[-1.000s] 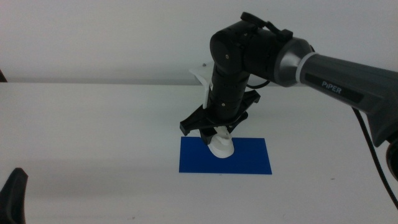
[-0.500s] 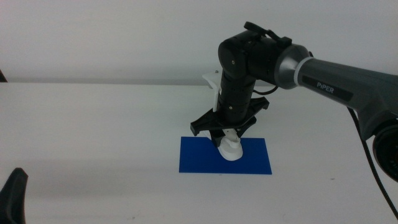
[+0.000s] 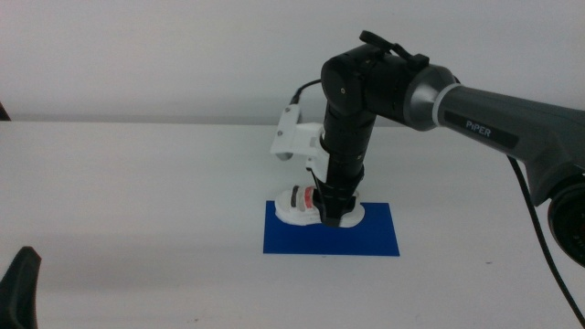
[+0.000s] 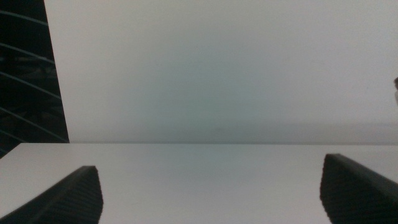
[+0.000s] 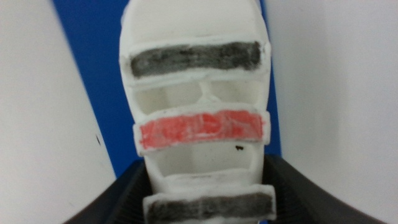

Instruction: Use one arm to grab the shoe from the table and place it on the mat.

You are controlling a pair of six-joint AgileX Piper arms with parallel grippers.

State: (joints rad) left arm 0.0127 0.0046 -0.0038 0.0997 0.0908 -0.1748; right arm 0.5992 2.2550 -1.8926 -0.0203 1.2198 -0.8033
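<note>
White "PiPER" lettering marks the arm (image 3: 475, 114) reaching in from the right.

Bent steeply down, its right gripper (image 3: 331, 212) clamps the shoe (image 3: 306, 206), which lies below it on the mat (image 3: 375, 236). Left gripper (image 3: 20, 288) waits apart, jaws spread.

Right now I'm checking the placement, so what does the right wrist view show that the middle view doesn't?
Only the right wrist view shows the shoe's straps up close: a red-pink one between two dark ones, with the right gripper shut on the shoe. Only the middle view shows much of the arm, the full mat, the table and the left gripper waiting at the bottom edge. Both show the shoe over the blue mat.
</note>
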